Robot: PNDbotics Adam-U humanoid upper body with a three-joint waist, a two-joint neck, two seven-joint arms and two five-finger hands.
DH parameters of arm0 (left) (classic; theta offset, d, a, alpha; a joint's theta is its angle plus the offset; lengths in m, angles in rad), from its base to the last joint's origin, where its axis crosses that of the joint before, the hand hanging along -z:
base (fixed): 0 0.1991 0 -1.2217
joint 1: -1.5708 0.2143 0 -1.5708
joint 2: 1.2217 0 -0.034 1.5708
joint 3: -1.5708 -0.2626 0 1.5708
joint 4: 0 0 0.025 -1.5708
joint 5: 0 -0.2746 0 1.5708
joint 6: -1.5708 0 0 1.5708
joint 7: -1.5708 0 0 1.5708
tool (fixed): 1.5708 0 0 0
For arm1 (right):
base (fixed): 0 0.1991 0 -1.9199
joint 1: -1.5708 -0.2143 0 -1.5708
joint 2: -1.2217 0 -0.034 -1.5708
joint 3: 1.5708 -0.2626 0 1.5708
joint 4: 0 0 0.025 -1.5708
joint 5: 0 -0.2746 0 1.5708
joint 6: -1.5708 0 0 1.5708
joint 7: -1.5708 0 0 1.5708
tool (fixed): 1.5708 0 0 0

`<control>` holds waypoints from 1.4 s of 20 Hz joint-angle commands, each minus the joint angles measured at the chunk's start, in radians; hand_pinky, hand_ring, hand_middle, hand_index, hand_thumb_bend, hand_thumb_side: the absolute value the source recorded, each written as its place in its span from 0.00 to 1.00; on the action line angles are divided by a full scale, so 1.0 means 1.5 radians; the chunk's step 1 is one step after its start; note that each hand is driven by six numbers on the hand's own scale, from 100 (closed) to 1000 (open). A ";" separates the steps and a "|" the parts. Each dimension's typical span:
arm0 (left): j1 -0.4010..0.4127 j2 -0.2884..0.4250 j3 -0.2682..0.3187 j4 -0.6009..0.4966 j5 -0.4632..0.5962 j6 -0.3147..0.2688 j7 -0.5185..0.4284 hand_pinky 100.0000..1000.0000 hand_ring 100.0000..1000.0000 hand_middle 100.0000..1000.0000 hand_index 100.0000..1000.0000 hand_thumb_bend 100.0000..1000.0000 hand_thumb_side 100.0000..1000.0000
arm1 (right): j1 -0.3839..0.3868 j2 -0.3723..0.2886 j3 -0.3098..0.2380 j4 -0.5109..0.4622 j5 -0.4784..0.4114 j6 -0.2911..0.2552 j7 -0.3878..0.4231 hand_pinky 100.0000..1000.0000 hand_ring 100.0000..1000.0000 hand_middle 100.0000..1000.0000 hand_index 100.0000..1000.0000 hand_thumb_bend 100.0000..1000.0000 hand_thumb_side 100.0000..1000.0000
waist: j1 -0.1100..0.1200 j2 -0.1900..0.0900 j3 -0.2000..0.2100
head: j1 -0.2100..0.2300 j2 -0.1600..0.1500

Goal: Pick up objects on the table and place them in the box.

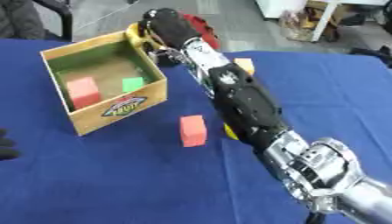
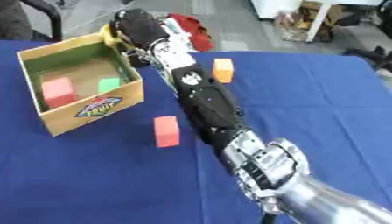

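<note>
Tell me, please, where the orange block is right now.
The orange block stands on the blue table, just right of the robot's outstretched right arm, right of the box and beyond the red block.

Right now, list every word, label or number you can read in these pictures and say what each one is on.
"FRUIT": on the oval sticker on the front wall of the wooden box.
Smaller marks on that sticker: too blurred to read.
Nothing readable on the blocks, the blue cloth or the arm.

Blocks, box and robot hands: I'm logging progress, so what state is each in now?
Open wooden box: upright.
Pink block: inside box.
Green block: inside box.
Red-orange block: on blue tablecloth, outside box.
Orange block: on tablecloth.
Right robot hand: above box's far corner.
Left robot hand: idle at left edge.
</note>
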State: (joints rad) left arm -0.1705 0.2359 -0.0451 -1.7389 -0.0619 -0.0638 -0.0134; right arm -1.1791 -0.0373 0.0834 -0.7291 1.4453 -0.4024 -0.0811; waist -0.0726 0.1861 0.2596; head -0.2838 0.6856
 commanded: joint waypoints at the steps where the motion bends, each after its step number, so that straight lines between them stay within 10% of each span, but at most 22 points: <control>1: -0.006 0.002 0.001 -0.010 0.000 -0.001 -0.003 0.65 0.52 0.54 0.74 0.00 0.70 | -0.012 0.016 0.012 -0.016 -0.004 -0.055 0.067 0.75 0.78 0.76 0.98 0.00 0.03 | 0.009 -0.021 0.002 | -0.005 0.000; 9: 0.001 0.002 0.003 -0.009 0.000 0.000 -0.002 0.65 0.52 0.54 0.74 0.00 0.71 | -0.009 0.000 -0.009 -0.035 0.027 0.054 0.107 0.74 0.80 0.87 1.00 0.00 0.35 | 0.008 -0.026 -0.008 | -0.001 0.004; 15: 0.007 0.002 0.006 -0.008 -0.001 0.000 0.001 0.65 0.52 0.54 0.74 0.00 0.71 | -0.011 -0.043 -0.018 -0.038 -0.020 0.073 0.115 0.79 0.83 0.88 1.00 0.00 0.19 | 0.010 -0.030 -0.024 | 0.000 0.008; 22: 0.024 0.008 0.017 -0.006 -0.005 0.000 0.012 0.65 0.52 0.54 0.74 0.00 0.72 | 0.025 -0.164 -0.051 -0.016 -0.264 -0.018 0.237 0.88 0.91 0.95 1.00 0.00 0.21 | 0.000 -0.037 -0.062 | 0.024 0.015; 28: 0.023 0.011 0.017 -0.006 -0.008 0.000 0.012 0.65 0.52 0.54 0.74 0.00 0.72 | 0.039 -0.223 -0.075 0.030 -0.242 0.005 0.337 0.96 1.00 1.00 1.00 0.00 0.00 | -0.005 -0.034 -0.076 | 0.038 0.011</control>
State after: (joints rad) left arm -0.1305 0.2297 -0.0265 -1.7333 -0.0694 -0.0621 0.0013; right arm -1.1003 -0.3321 -0.0148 -0.6888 1.0703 -0.4031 0.3976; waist -0.0729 0.1608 0.1451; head -0.2314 0.7036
